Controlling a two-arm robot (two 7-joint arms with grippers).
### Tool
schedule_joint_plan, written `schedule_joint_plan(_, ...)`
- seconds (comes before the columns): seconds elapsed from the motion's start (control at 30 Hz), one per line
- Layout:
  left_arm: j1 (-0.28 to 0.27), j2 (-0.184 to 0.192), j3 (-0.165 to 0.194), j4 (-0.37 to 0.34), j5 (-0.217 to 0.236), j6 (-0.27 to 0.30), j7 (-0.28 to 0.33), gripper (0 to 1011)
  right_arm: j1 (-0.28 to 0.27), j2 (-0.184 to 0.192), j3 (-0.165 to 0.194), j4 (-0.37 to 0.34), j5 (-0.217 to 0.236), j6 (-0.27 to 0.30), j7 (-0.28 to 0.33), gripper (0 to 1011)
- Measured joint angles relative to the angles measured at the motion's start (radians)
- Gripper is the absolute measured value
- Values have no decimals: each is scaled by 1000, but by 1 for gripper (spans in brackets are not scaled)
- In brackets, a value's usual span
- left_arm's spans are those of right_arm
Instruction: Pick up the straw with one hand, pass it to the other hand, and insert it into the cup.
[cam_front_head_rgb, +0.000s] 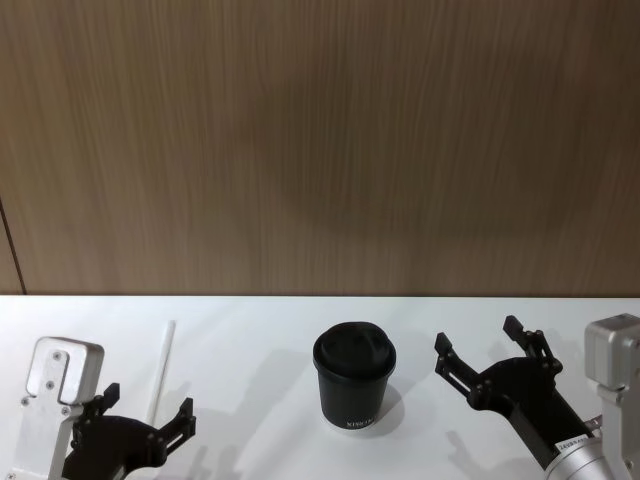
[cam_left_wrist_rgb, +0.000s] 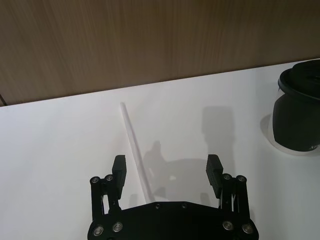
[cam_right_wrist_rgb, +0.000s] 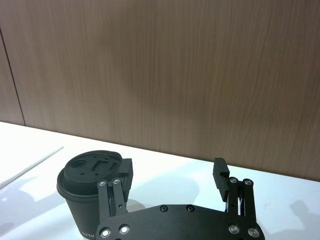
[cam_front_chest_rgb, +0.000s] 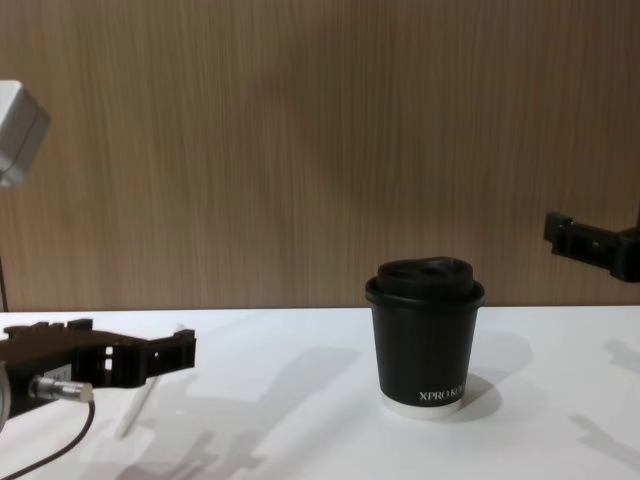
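My left gripper (cam_left_wrist_rgb: 167, 163) hangs low over the white table (cam_front_head_rgb: 250, 330) with its fingers spread wide and nothing between the pads. The straw (cam_left_wrist_rgb: 130, 132) lies flat on the table beneath it, running away from me toward the wood-panelled wall (cam_front_head_rgb: 320, 150). In the left wrist view its near end passes between my two fingers, closer to one than the other, so I judge the gripper is lined up across the straw but not centred on it. I have not closed on it, and the chest view suggests the fingertips sit a little above the table rather than on it.

That wide spread makes sense to me here: a thin straw lying flat gives little to catch, and open fingers can come down on either side before pinching.

Farther out, the black paper cup (cam_front_head_rgb: 352, 385) stands upright near the middle of the table, well apart from the straw, with its domed lid (cam_front_head_rgb: 353, 350) on. Any insertion would have to go through the lid's opening.

Beyond the cup, my right gripper (cam_front_head_rgb: 478, 336) is held up off the table, higher than the lid in the chest view. It is also open wide and empty — placed, I would guess, to receive the straw beside the cup.
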Motion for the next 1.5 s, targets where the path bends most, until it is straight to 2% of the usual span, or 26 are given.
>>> schedule_joint_plan(0.53, 21, -23, -27, 39, -1, -40, -5, 1003, 0, 0, 0, 0, 0, 0, 0, 1001)
schedule_joint_plan(0.87, 21, -56, -46, 80, -26, -64, -17, 1003, 0, 0, 0, 0, 0, 0, 0, 1001)
schedule_joint_plan(1.2, 16, -76, -54, 96, -32, -49, -14, 1003, 0, 0, 0, 0, 0, 0, 0, 1001)
schedule_joint_plan(1.5, 6, -78, -53, 100, -17, -3, -3, 1003, 0, 0, 0, 0, 0, 0, 0, 1001)
